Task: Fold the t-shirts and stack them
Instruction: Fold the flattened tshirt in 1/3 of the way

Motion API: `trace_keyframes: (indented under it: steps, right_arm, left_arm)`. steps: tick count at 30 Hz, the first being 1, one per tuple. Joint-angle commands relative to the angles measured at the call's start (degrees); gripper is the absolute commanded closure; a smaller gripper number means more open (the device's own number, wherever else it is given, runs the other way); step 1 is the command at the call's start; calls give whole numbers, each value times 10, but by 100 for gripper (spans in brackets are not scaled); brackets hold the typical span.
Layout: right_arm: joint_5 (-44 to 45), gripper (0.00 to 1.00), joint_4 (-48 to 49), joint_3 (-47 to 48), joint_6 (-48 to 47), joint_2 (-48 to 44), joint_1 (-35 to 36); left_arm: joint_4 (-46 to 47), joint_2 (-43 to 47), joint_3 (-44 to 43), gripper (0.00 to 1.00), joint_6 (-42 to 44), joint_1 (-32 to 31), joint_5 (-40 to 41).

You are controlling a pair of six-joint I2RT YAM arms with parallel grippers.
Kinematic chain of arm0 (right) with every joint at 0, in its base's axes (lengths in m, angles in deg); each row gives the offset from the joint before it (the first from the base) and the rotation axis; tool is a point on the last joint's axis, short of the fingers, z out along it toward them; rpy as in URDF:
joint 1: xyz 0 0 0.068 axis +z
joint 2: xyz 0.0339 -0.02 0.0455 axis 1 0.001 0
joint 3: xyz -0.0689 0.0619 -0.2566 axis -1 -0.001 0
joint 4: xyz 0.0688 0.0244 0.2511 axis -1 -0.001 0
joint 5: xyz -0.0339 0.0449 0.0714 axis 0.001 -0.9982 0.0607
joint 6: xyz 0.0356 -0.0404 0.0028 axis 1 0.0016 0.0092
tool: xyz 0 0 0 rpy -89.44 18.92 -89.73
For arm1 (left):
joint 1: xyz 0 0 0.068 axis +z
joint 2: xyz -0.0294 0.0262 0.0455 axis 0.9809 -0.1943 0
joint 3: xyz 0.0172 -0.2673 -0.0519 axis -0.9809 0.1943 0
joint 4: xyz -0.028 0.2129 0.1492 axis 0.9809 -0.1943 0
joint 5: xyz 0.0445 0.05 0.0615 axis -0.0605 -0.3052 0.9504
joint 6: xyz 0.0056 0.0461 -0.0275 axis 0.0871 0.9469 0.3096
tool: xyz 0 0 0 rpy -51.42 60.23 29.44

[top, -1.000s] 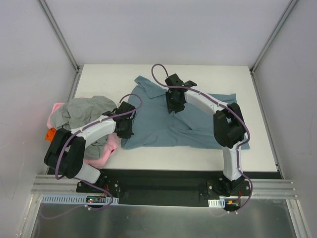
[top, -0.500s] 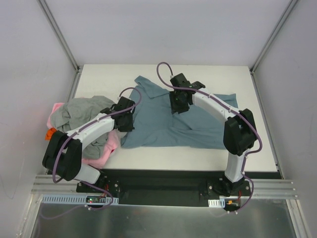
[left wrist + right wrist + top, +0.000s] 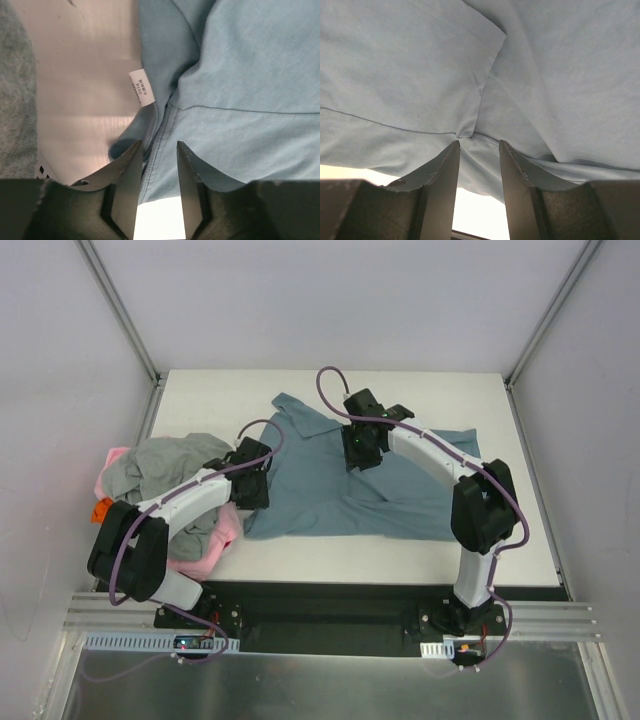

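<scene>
A blue shirt lies spread out, crumpled, across the middle of the desk, one sleeve reaching to the far left and the other to the right. A heap of more shirts sits at the desk's left edge: a grey one on top, a pink one under it and hanging over the near side, and a scrap of orange at the far left of the heap.

The left pincer is down on the blue shirt's left edge, just beside the heap. In its wrist view the fingers stand a narrow gap apart, with the shirt's hem running into that gap; a white label shows beyond, on the folded edge. Whether it has the cloth clamped, I cannot tell.

The right pincer hovers above the middle of the shirt, near the collar. Its fingers are likewise a narrow gap apart, and the cloth puckers to a point below the tips. It has no hold on the cloth.
</scene>
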Motion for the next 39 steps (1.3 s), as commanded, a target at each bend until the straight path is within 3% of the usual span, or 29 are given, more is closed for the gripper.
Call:
trace_keyframes:
  steps: [1, 6, 8, 13, 17, 26, 39]
  right_arm:
    - [-9, 59, -8, 1, 3, -12, -3]
    - [-6, 59, -9, -2, 0, -16, -2]
    - [-4, 59, -9, -4, 1, -18, -2]
    - [1, 59, -8, -9, -1, -21, -2]
    - [2, 59, -8, -10, -1, -24, -3]
    - [6, 59, -8, -17, -3, -32, -4]
    - [6, 59, -2, -41, 2, -38, -10]
  left_arm:
    - [-8, 1, 11, 70, -13, 4, -4]
    - [-1, -18, 9, 74, -12, 4, -7]
    - [1, -16, 7, 81, -13, 4, -7]
    - [5, -23, 1, 84, -9, 4, -14]
    - [6, -26, 1, 100, -9, 4, -14]
    - [6, -13, -32, 100, 37, 4, 7]
    - [28, -75, -61, 100, 114, 4, 7]
